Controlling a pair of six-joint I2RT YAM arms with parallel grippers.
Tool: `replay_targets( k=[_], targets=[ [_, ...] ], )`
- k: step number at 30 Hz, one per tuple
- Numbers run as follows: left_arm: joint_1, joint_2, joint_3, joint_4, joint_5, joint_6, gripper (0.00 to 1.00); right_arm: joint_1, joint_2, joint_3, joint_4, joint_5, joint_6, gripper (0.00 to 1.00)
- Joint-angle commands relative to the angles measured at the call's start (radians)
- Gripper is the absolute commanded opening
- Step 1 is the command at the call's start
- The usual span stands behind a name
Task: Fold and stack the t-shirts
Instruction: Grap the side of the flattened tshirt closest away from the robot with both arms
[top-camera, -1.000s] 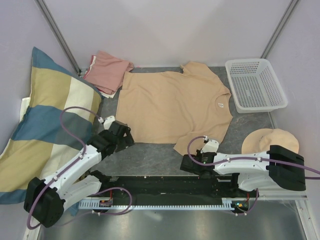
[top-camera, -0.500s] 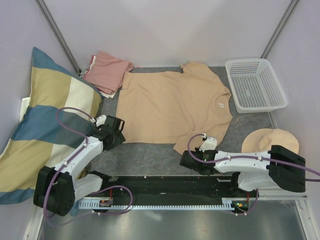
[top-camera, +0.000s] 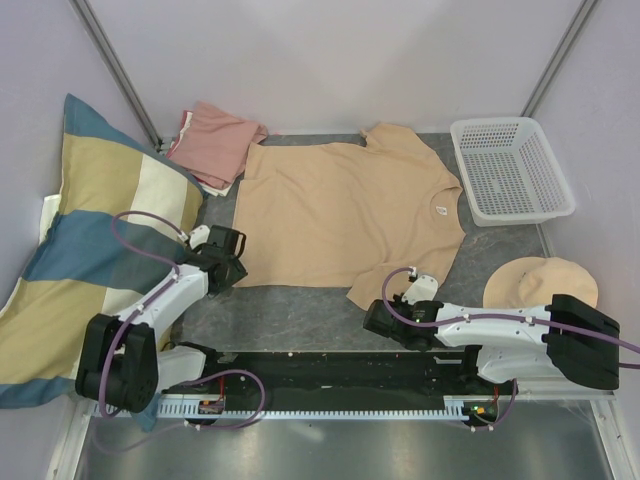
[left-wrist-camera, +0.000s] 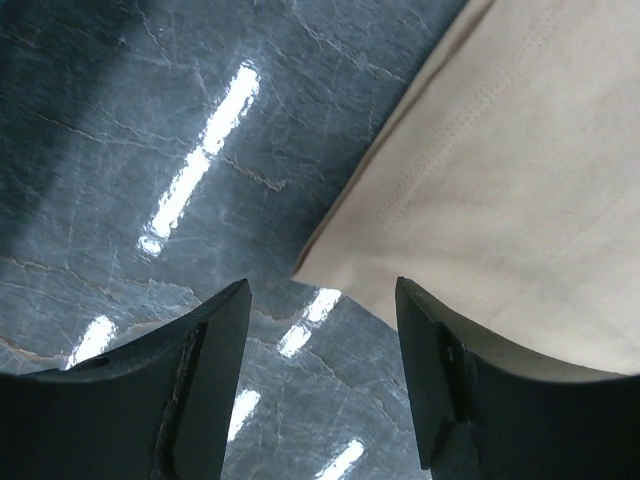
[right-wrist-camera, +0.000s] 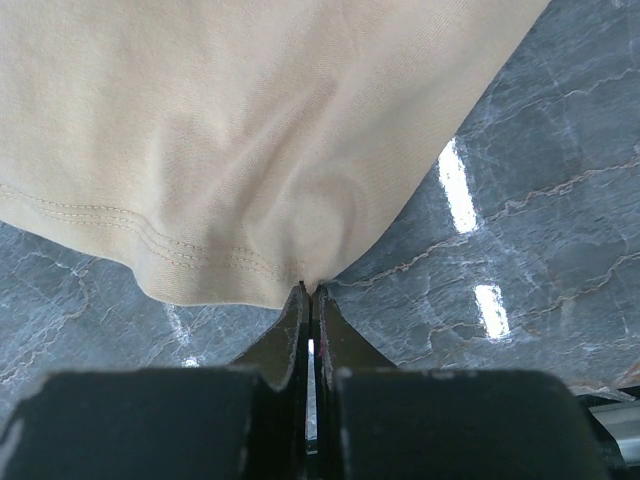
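Tan tee (top-camera: 345, 210) lies spread flat across the middle of a grey table (top-camera: 300, 312), seen from above, with its hem to the left and its neck to the right.

At far left, a striped pillow (top-camera: 90, 240) leans against the wall. Just right of it, at the back, the pink tee (top-camera: 215, 143) sits folded beside the tan tee's far hem corner.

The left gripper (left-wrist-camera: 320, 300) sits low at the near hem corner. Its jaws stand apart with the corner tip between them, and it grasps nothing.

Right of centre, the right gripper (right-wrist-camera: 310, 292) is clamped tight on the very edge of the near sleeve hem. The cloth puckers around its tips.

A white basket (top-camera: 505, 125) stands at back right. A beige hat (top-camera: 540, 280) lies at near right, apart from the shirt.

Likely risks:
- The left jaws straddle only the corner's tip, so closing there could catch a sliver of cloth or bare table.
- The right gripper's hold looks like a tiny bite, which could slip free once the cloth's weight hangs from it.
- If one side lets go or lifts late, the fold would skew and bunch, or the shirt would be dragged across the table.
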Motion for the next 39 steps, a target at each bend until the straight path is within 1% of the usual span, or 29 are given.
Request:
replay_targets(
  k=[1, 4, 6, 7, 8, 9, 11, 12, 13, 14, 20, 21, 23, 25, 30, 35, 38, 39],
  targets=[
    [0.022, 0.03, 0.022, 0.068, -0.034, 0.037, 0.67, -0.006, 0.025, -0.041, 0.017, -0.085, -0.006, 0.0],
    [0.025, 0.042, 0.017, 0.085, -0.024, 0.037, 0.63, -0.008, 0.025, -0.041, 0.017, -0.085, -0.007, 0.0],
    [0.025, 0.051, 0.017, 0.092, -0.028, 0.035, 0.56, -0.008, 0.026, -0.04, 0.015, -0.085, -0.007, 0.0],
    [0.027, 0.06, 0.017, 0.097, -0.028, 0.038, 0.54, -0.008, 0.026, -0.04, 0.015, -0.086, -0.007, 0.0],
    [0.025, 0.065, 0.016, 0.1, -0.026, 0.038, 0.49, -0.008, 0.025, -0.04, 0.015, -0.086, -0.009, 0.0],
    [0.025, 0.069, 0.016, 0.109, -0.021, 0.04, 0.42, -0.008, 0.025, -0.04, 0.015, -0.088, -0.009, 0.0],
    [0.027, 0.082, 0.02, 0.112, -0.017, 0.044, 0.35, -0.01, 0.022, -0.043, 0.017, -0.088, -0.009, 0.0],
    [0.027, 0.083, 0.02, 0.112, -0.017, 0.045, 0.27, -0.01, 0.02, -0.043, 0.017, -0.088, -0.007, 0.0],
    [0.025, 0.085, 0.022, 0.112, -0.017, 0.045, 0.26, -0.01, 0.019, -0.043, 0.017, -0.088, -0.007, 0.0],
    [0.025, 0.089, 0.023, 0.114, -0.015, 0.046, 0.22, -0.008, 0.019, -0.043, 0.017, -0.088, -0.007, 0.0],
    [0.027, 0.094, 0.023, 0.112, -0.018, 0.049, 0.2, -0.01, 0.019, -0.041, 0.015, -0.086, -0.01, 0.0],
    [0.027, 0.095, 0.023, 0.114, -0.018, 0.049, 0.15, -0.011, 0.02, -0.041, 0.017, -0.086, -0.01, 0.0],
    [0.027, 0.096, 0.023, 0.114, -0.018, 0.049, 0.15, -0.013, 0.019, -0.041, 0.015, -0.086, -0.01, 0.0],
    [0.027, 0.094, 0.025, 0.111, -0.02, 0.049, 0.02, -0.011, 0.019, -0.043, 0.017, -0.088, -0.01, 0.0],
    [0.025, 0.07, 0.036, 0.093, -0.012, 0.055, 0.02, -0.011, 0.019, -0.026, 0.004, -0.071, -0.026, 0.0],
    [0.025, -0.032, 0.097, 0.039, -0.012, 0.072, 0.02, -0.026, 0.017, 0.069, -0.052, 0.018, -0.108, 0.0],
    [0.025, -0.082, 0.154, -0.01, -0.027, 0.09, 0.02, -0.085, 0.005, 0.133, -0.072, 0.038, -0.183, 0.0],
    [0.027, -0.092, 0.17, -0.019, -0.032, 0.095, 0.02, -0.124, -0.012, 0.156, -0.074, 0.039, -0.201, 0.0]
  ],
)
